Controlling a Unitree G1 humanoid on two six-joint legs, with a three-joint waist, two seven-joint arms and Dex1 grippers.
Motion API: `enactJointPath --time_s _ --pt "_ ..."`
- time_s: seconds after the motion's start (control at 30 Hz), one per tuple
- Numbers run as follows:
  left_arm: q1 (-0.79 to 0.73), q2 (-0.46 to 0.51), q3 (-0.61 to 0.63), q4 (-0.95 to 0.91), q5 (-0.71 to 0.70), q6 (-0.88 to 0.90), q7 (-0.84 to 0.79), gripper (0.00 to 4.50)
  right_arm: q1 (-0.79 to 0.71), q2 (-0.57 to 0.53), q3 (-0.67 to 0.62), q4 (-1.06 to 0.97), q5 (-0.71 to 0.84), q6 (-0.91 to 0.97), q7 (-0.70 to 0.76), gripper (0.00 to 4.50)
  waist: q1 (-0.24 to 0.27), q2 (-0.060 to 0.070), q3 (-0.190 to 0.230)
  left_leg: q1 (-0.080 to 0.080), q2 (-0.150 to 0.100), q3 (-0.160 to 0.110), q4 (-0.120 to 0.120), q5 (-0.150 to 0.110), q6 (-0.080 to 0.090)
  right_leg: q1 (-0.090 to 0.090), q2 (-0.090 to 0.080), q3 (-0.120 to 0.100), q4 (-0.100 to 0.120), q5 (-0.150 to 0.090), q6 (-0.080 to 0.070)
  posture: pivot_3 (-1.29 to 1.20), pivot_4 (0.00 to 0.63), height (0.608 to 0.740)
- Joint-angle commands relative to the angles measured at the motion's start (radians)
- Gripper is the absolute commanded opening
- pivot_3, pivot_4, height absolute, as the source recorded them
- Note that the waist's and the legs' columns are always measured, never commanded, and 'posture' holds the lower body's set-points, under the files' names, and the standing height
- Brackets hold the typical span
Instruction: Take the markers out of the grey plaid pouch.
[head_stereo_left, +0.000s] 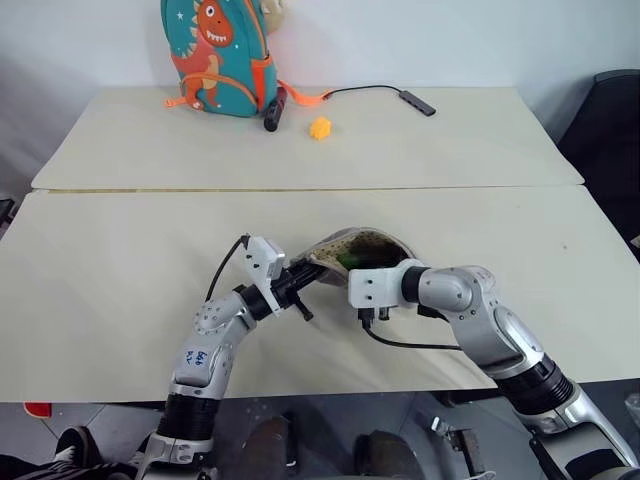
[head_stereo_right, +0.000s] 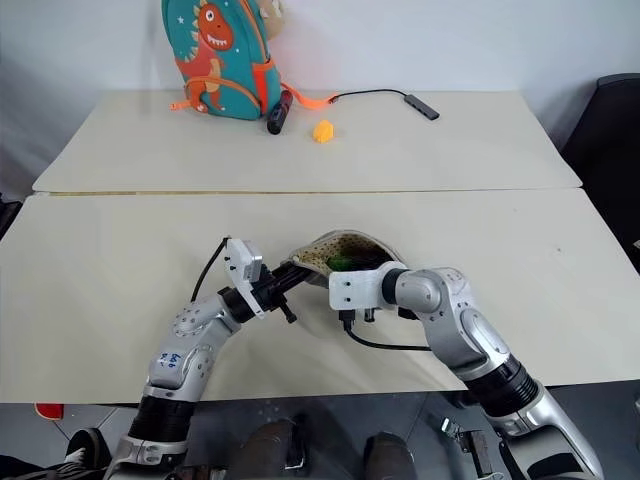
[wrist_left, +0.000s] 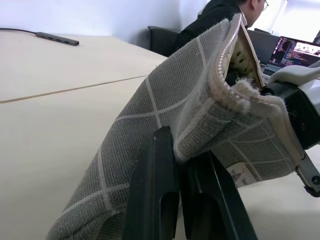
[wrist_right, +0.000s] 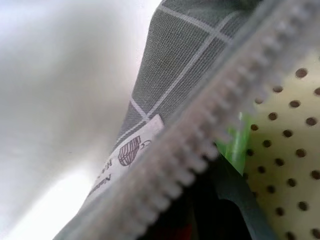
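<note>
Left eye view: both pincers at the open grey plaid pouch (head_stereo_left: 358, 247), in the middle of the near table.

The left gripper (wrist_left: 182, 172) is clamped tight on the pouch's grey edge, holding the mouth lifted just beyond its fingertips. The right gripper (head_stereo_left: 385, 262) reaches into that mouth from the other side, its tips beside the dotted tan lining; they seem to hold something, I cannot tell what. A light green marker (wrist_right: 235, 142) lies inside the pouch, just past the right pincer's fingers. Far beyond both, a teal backpack (head_stereo_left: 215, 55), a dark cylinder (head_stereo_left: 274, 110) and a small orange object (head_stereo_left: 320, 128).
</note>
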Motion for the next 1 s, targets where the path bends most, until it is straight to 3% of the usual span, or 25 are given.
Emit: enactJointPath --time_s 0.03,0.2,0.33,0.53,0.63,0.77,1.0 --pt "-0.058 -0.045 0.009 -0.094 -0.070 -0.018 0.015 0.00 0.024 0.018 0.140 0.017 -0.020 -0.127 0.023 0.57 0.000 0.000 0.000 0.000 0.000 0.000 0.000 0.000 0.000 0.000 0.000 0.000 0.000 0.000 0.000 0.00 0.150 0.740" --pt "-0.051 -0.002 -0.040 -0.096 0.000 -0.095 -0.052 0.00 0.006 0.043 0.083 0.032 0.007 -0.093 0.046 0.57 -0.001 0.000 0.000 0.000 0.000 0.000 0.000 0.000 0.000 0.000 0.000 0.000 0.000 0.000 0.000 0.00 0.150 0.740" --pt "-0.065 -0.030 0.004 -0.083 -0.048 -0.026 -0.006 0.00 0.007 -0.030 0.120 -0.004 0.017 -0.259 0.086 0.57 0.000 0.000 0.000 0.000 0.000 0.000 0.000 0.000 0.000 0.000 0.000 0.000 0.000 0.000 0.000 0.00 0.150 0.740" --pt "-0.089 -0.080 0.070 -0.071 -0.099 0.030 0.064 0.00 0.025 -0.048 0.117 0.030 -0.076 -0.371 -0.025 0.57 0.000 0.000 0.000 0.000 0.000 -0.001 0.000 0.000 0.000 0.001 0.000 0.000 -0.001 0.000 0.000 0.00 0.150 0.740" --pt "-0.072 -0.046 0.044 -0.069 -0.042 0.003 0.036 0.00 -0.003 -0.028 0.069 0.053 -0.057 -0.393 -0.078 0.57 0.000 0.000 0.000 0.000 0.000 -0.001 0.000 0.001 -0.001 0.001 0.000 0.000 -0.001 0.000 0.000 0.00 0.150 0.740" --pt "-0.033 0.041 -0.025 -0.056 0.068 -0.122 -0.039 0.00 0.006 0.027 -0.013 0.006 0.083 -0.277 -0.035 0.57 -0.002 0.000 0.000 0.000 0.000 -0.001 -0.001 0.001 -0.001 0.001 0.001 0.000 -0.001 0.000 0.000 0.00 0.150 0.740" --pt "-0.029 0.088 0.003 0.002 0.076 -0.233 -0.056 0.00 0.040 0.030 -0.110 -0.077 0.243 -0.083 0.058 0.57 0.001 0.000 0.000 0.000 0.000 -0.002 -0.002 0.001 -0.001 0.001 0.000 0.001 -0.002 0.000 0.000 0.00 0.150 0.740"
